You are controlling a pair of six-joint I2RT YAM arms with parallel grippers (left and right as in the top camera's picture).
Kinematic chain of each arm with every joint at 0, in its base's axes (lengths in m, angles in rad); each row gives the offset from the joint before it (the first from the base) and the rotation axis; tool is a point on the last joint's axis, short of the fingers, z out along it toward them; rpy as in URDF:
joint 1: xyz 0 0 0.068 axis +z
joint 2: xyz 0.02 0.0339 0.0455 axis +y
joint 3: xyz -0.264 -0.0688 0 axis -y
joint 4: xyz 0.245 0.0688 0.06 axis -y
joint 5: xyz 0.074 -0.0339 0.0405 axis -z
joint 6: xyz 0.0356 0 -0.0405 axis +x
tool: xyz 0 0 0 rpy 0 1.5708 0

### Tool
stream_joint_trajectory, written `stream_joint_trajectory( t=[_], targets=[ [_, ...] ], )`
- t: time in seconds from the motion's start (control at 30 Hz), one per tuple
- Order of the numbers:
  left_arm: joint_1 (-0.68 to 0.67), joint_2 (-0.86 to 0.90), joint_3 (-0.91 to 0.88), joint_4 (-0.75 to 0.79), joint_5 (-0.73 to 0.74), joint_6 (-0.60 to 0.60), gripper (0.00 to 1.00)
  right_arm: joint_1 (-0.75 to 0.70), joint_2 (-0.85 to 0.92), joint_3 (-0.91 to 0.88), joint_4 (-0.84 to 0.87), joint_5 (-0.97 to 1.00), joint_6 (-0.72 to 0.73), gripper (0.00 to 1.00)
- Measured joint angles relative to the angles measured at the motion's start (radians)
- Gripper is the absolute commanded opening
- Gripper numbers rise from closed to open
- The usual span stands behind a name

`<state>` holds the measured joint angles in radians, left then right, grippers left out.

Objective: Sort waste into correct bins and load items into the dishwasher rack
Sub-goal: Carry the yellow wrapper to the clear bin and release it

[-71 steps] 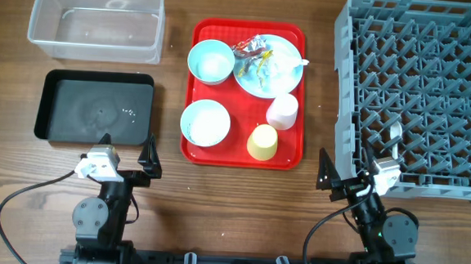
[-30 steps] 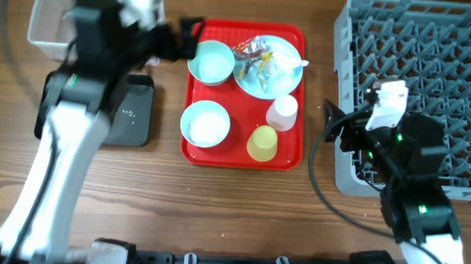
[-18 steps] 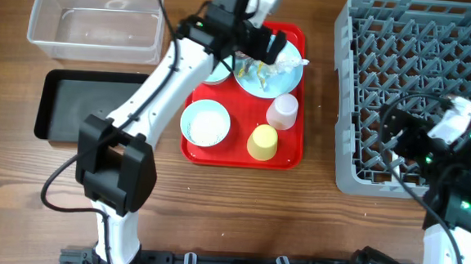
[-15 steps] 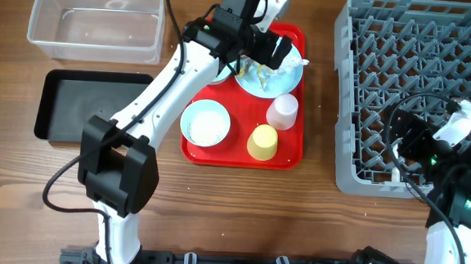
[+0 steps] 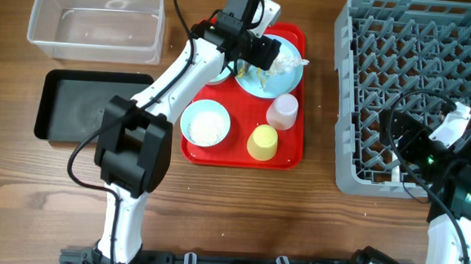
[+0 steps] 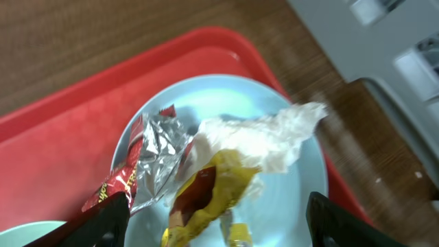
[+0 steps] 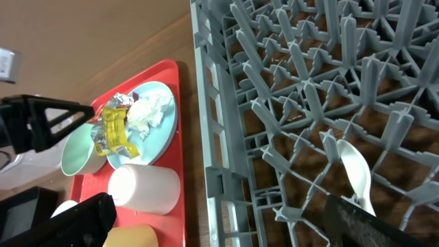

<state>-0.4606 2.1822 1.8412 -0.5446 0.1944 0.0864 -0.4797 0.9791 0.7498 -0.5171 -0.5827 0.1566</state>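
Note:
My left gripper [image 5: 261, 52] is starting to close, still empty, hanging just above the pale blue plate [image 6: 288, 199] on the red tray [image 5: 242, 153]. On the plate lie a red and silvery wrapper [image 6: 147, 154], a yellow wrapper [image 6: 212, 192] and a crumpled white one [image 6: 267, 137], between the fingers [image 6: 219, 226]. A bowl holding white grains [image 5: 206, 122], a white cup [image 5: 283, 110] and a yellow cup [image 5: 262, 142] stand on the tray. My right gripper [image 5: 400, 146] is open and empty over the grey rack's [image 5: 421, 45] front left part. A white spoon [image 7: 357, 171] lies in the rack.
A clear tub [image 5: 95, 21] stands at the back left, with a black tray [image 5: 89, 107] in front of it. A second pale green bowl [image 7: 75, 154] sits on the red tray beside the plate, mostly under my left arm in the overhead view.
My left arm swung from its front rest across the bins to above the plate. My right arm moved right, over the rack's front part. My left gripper is starting to close; the right stays open.

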Motion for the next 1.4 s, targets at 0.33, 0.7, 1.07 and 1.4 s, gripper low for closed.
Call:
stream_joint_trajectory(
  t=[0.33, 0.7, 1.07, 1.4],
  targets=[
    [0.009, 0.132, 0.000, 0.014, -0.004, 0.008, 0.04, 0.000, 0.003, 0.000, 0.000, 0.000, 0.000, 1.00],
    [-0.024, -0.061, 0.000, -0.039, -0.004, -0.047, 0.04, 0.000, 0.003, 0.000, 0.001, 0.000, 0.001, 1.00],
    [0.309, -0.171, 0.006, -0.315, -0.239, -0.175, 0.04, 0.000, 0.004, 0.000, -0.008, 0.000, 0.023, 1.00],
    [0.468, -0.150, 0.006, -0.120, -0.265, -0.183, 0.38, 0.000, 0.004, 0.000, -0.008, 0.001, 0.023, 1.00]
  ],
)
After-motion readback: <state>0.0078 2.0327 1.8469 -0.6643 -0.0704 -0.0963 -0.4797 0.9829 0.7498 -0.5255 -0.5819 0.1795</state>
